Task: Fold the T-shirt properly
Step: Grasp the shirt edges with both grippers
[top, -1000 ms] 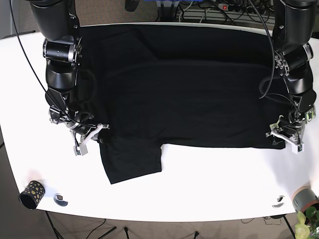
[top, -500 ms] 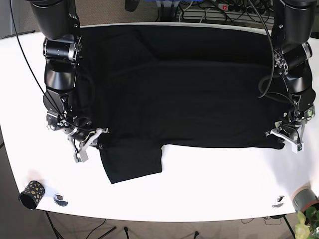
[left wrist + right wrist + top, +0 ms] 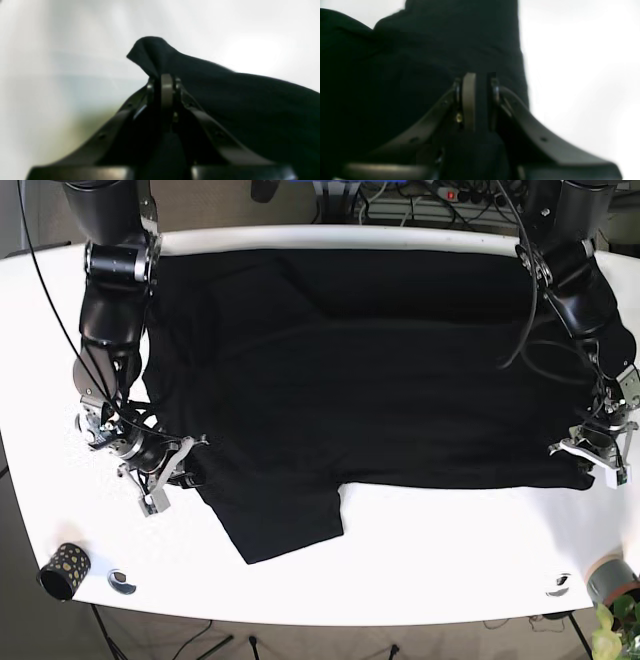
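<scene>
The black T-shirt (image 3: 370,370) lies spread on the white table (image 3: 430,560), one sleeve (image 3: 285,520) pointing toward the front edge. My right gripper (image 3: 170,471) is at the shirt's front left edge, and the right wrist view shows it (image 3: 476,77) shut on dark cloth (image 3: 420,50). At the shirt's front right corner sits my left gripper (image 3: 592,457). The left wrist view shows it (image 3: 167,77) shut on a raised corner of the cloth (image 3: 152,52) just above the table.
A black cup with gold dots (image 3: 62,568) and a small round marker (image 3: 121,581) sit at the front left. Another marker (image 3: 560,584) and a grey pot with a plant (image 3: 613,582) are at the front right. Cables (image 3: 420,198) run behind the table.
Both grippers have closed on the shirt's edges and moved up. The shirt's front edge and sleeve shifted slightly toward the front and right.
</scene>
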Controlling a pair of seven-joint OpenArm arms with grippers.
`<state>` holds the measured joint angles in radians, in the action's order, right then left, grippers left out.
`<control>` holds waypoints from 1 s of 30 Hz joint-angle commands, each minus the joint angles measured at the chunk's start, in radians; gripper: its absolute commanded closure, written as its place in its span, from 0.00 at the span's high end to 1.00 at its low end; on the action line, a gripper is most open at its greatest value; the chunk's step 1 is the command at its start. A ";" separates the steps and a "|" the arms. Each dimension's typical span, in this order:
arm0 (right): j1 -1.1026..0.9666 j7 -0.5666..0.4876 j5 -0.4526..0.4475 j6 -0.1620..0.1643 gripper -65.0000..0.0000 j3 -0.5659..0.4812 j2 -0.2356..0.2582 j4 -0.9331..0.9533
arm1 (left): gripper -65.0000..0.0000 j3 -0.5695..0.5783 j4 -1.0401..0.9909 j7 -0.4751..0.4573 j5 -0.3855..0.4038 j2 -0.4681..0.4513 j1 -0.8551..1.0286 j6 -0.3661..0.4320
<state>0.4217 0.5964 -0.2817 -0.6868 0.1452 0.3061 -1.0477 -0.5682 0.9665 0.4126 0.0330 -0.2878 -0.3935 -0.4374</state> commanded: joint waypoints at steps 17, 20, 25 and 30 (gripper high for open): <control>0.076 -0.074 -0.018 -0.011 0.67 0.001 0.008 0.114 | 0.00 -0.013 0.159 0.022 0.012 -0.003 0.084 -0.001; 0.124 -0.146 -0.018 -0.011 0.74 0.000 0.009 0.235 | 0.00 -0.013 0.159 0.022 0.012 -0.003 0.084 -0.001; 0.213 -0.270 0.026 -0.011 0.75 -0.002 0.011 0.455 | 0.00 -0.013 0.159 0.022 0.012 -0.003 0.084 -0.001; 0.254 -0.390 0.141 -0.011 0.75 0.003 0.005 0.582 | 0.00 -0.013 0.164 0.022 0.012 -0.003 0.086 -0.001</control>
<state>0.6376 0.2581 -0.1402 -0.6880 0.1440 0.3016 -0.4713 -0.5800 1.1046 0.4564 0.0338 -0.2722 -0.2848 -0.4374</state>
